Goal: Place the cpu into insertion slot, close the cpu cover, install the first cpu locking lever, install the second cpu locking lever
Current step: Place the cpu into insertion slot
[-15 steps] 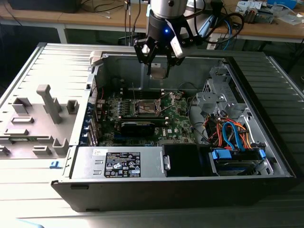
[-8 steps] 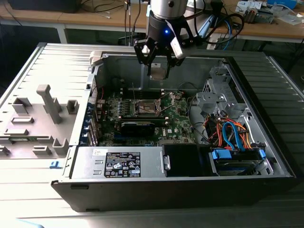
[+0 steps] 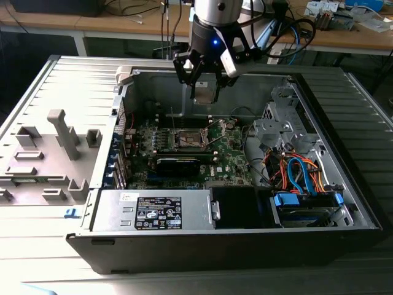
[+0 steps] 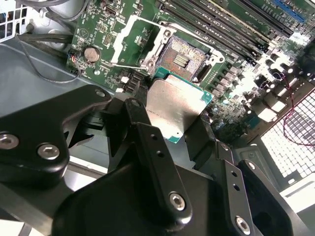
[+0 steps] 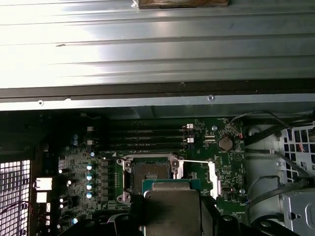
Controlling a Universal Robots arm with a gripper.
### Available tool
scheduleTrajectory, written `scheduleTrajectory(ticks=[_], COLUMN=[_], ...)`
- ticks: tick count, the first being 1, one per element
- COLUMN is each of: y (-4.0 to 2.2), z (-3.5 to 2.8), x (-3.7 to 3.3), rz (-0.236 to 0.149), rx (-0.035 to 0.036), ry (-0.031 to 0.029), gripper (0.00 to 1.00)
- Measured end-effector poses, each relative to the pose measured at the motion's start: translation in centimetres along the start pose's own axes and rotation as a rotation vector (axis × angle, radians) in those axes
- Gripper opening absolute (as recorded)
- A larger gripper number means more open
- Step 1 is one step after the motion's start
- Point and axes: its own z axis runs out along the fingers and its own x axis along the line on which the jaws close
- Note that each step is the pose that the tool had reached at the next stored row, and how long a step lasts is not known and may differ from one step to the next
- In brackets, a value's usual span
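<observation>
1. Gripper [image 3: 206, 80]: black, two-fingered, hanging above the open computer case [image 3: 344, 123]. I see its fingers [image 4: 147, 137] pressed against two opposite edges of the cpu, closed just to the chip's width.
2. Cpu [image 3: 204, 95]: flat square chip with a silvery-grey top and a green edge, clamped in the gripper. In the exterior view it hangs clear above the board, touching nothing but the fingers. In both wrist views [image 4: 174, 105] [image 5: 171, 206] its leading edge sits just beside the socket's near rim.
3. Insertion slot [image 5: 150, 172]: square socket with a dark centre and shiny rim, uncovered, nothing seated in it. It is also seen in the second wrist view [image 4: 183, 59] and in the exterior view [image 3: 191, 140].
4. Cpu cover [image 5: 212, 179]: bright metal frame swung off the socket, standing at one side of it [image 4: 123, 44].
5. Green motherboard [image 3: 230, 157]: surrounds the socket inside the case.
6. Memory slots [image 5: 147, 135]: long black rows running beside the socket.
7. Coin cell [image 5: 225, 143]: round and silver, on the board near the cover.
8. Power supply box [image 3: 153, 210]: grey with a black label, at the case's near wall.
9. Cable bundle [image 3: 301, 172]: orange and blue, toward the exterior view's right.
</observation>
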Motion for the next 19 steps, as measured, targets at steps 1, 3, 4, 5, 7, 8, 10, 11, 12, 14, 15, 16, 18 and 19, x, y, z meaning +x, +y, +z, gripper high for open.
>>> scheduleTrajectory(ticks=[1, 3, 4, 5, 7, 8, 10, 11, 12, 14, 15, 16, 18, 19], y=[-0.02, -0.05, -0.07, -0.08, -0.11, -0.13, -0.16, -0.17, -0.19, -0.27, -0.31, -0.33, -0.37, -0.39], z=[0.01, 0.03, 0.04, 0.04, 0.05, 0.06, 0.07, 0.08, 0.09, 0.12, 0.13, 0.13, 0.15, 0.15], x=[0.0, 0.0, 0.0, 0.0, 0.0, 0.0, 0.0, -0.01, -0.01, -0.01, -0.01, -0.01, -0.01, -0.01], rz=[0.0, 0.0, 0.0, 0.0, 0.0, 0.0, 0.0, 0.0, 0.0, 0.0, 0.0, 0.0, 0.0, 0.0], rx=[-0.0001, -0.0001, -0.0001, -0.0001, -0.0001, -0.0001, 0.0, -0.0001, -0.0001, -0.0001, -0.0001, 0.0, -0.0001, -0.0001], ry=[0.0, 0.0, 0.0, 0.0, -0.0001, 0.0, 0.0, 0.0, 0.0, 0.0, -0.0001, -0.0001, -0.0001, 0.0], gripper=[0.55, 0.55, 0.55, 0.55, 0.55, 0.55, 0.55, 0.55, 0.55, 0.55, 0.55, 0.55, 0.55, 0.55])
